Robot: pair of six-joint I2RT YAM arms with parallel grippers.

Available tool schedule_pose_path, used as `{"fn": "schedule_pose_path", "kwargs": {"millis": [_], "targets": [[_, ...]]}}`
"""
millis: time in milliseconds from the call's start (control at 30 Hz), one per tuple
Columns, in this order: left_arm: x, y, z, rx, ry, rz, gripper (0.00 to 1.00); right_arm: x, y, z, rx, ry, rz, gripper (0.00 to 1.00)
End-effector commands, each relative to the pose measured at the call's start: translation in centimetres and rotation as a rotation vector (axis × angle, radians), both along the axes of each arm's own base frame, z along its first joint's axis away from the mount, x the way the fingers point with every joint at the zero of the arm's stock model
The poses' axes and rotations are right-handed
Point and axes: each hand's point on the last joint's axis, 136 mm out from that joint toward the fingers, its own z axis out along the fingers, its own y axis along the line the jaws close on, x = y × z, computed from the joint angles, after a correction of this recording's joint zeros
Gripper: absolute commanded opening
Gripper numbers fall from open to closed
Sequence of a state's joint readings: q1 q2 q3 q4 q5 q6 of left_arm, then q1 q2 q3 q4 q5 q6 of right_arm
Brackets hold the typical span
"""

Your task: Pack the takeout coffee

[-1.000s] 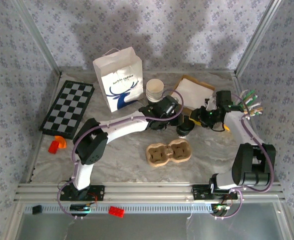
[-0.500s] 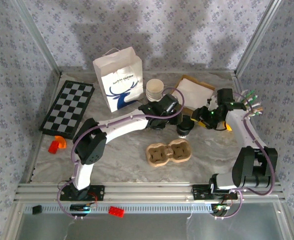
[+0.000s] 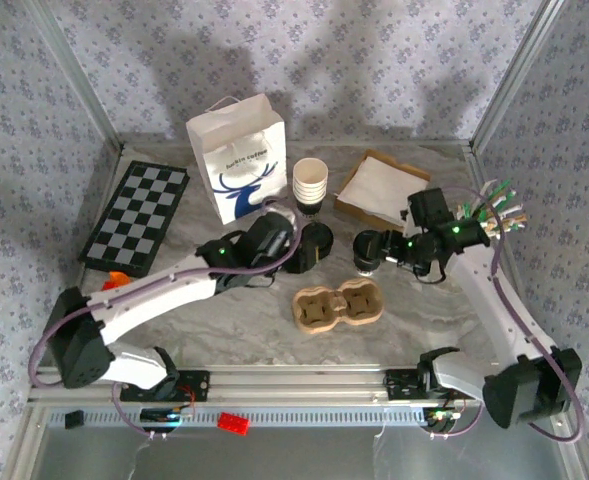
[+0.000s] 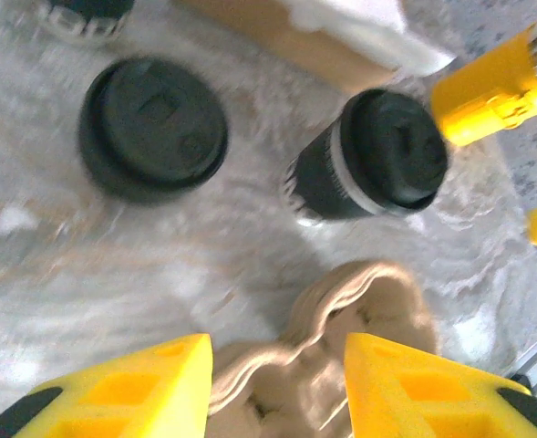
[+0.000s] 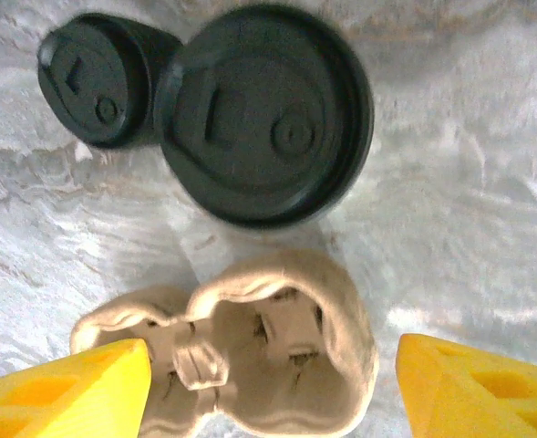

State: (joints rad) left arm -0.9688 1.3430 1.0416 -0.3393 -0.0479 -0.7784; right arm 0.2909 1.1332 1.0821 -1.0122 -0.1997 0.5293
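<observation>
Two black-lidded coffee cups stand on the marble table: one point(image 3: 316, 244) point(image 4: 152, 128) just right of my left gripper point(image 3: 290, 250), the other point(image 3: 367, 249) point(image 4: 377, 169) just left of my right gripper point(image 3: 390, 248). The brown pulp two-cup carrier point(image 3: 338, 305) point(image 4: 341, 365) point(image 5: 250, 356) lies in front of them with both wells bare. My left gripper point(image 4: 277, 383) is open above the carrier's edge, holding nothing. My right gripper point(image 5: 273, 392) is open too, with the near cup's lid point(image 5: 268, 114) and the farther lid point(image 5: 99, 78) beyond the carrier. The white deer-print paper bag point(image 3: 239, 160) stands upright at the back.
A stack of paper cups point(image 3: 310, 180) stands beside the bag and a brown napkin box point(image 3: 382, 187) sits back right. A checkerboard point(image 3: 136, 213) lies at the left with an orange piece point(image 3: 114, 285) near it. A red block point(image 3: 233, 422) rests on the front rail.
My left arm has drawn back to the left, away from the cups, uncovering one lidded cup standing free. My right gripper has risen and shifted slightly nearer, still just right of the other cup.
</observation>
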Motion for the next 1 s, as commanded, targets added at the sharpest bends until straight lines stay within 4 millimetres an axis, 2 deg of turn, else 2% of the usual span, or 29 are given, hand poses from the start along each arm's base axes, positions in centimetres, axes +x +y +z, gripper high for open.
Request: {"fn": "schedule_pose_path", "kwargs": {"millis": [0, 67, 200, 333, 500, 600, 967], "targets": [[-2.1, 2.4, -3.4, 0.032, 0.095, 0.028, 0.44, -3.0, -1.1, -1.8, -0.122, 0.094, -0.087, 0.75], [-2.9, 3.2, -4.4, 0.023, 0.119, 0.034, 0.45, -4.0, -0.5, -2.2, -0.141, 0.098, -0.101, 0.76], [-4.6, 2.4, -4.7, -0.065, 0.161, -0.021, 0.47, -5.5, 1.3, -2.9, -0.130, 0.086, -0.093, 0.77], [-5.5, 2.7, -5.8, -0.062, 0.186, -0.019, 0.47, -5.9, 4.3, -3.8, -0.112, 0.055, 0.045, 0.78], [-5.5, 3.2, -6.4, -0.040, 0.173, -0.005, 0.45, -6.6, 5.2, -5.4, -0.153, 0.091, 0.133, 0.73], [-5.1, 4.3, -6.3, -0.029, 0.143, 0.030, 0.46, -6.9, 7.7, -5.6, -0.089, 0.068, 0.230, 0.73], [-4.8, 8.0, -6.9, 0.051, 0.118, 0.136, 0.46, -6.0, 11.0, -7.7, -0.032, 0.065, 0.284, 0.76]]}}
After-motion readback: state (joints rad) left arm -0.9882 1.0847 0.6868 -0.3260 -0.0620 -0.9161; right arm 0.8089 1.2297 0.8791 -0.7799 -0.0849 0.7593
